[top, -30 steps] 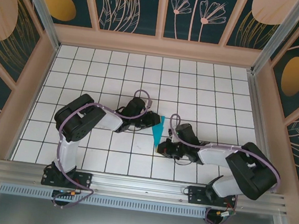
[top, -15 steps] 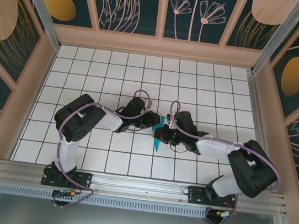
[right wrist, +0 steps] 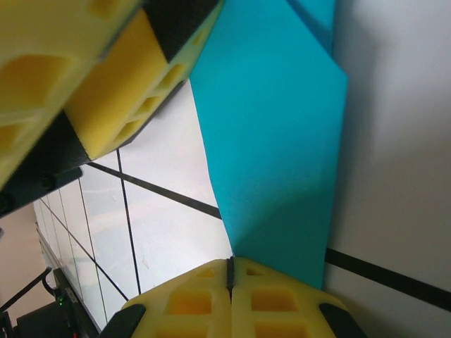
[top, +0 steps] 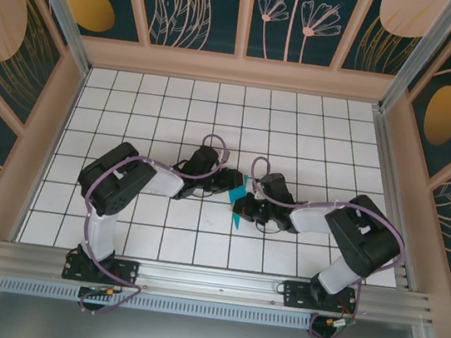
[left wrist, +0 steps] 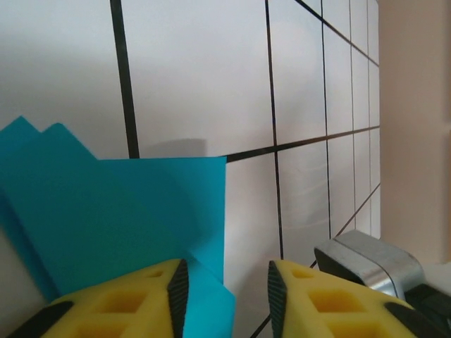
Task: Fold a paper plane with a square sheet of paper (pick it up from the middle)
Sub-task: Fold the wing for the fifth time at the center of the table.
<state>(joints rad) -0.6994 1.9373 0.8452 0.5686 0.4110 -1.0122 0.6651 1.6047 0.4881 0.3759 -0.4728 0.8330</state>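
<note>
Folded teal paper at centre of white gridded table, between both wrists. Right gripper at its 5 o'clock, clamped above lower tip. Left gripper at 10 o'clock, fingers parted, one yellow pad overlapping paper's edge. Purple cables arching above.

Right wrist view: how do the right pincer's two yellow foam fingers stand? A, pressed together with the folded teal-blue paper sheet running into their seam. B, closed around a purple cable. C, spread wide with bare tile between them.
A: the right pincer shows its yellow fingers meeting with no gap, and the folded teal-blue paper sheet narrows down into that seam.
</note>
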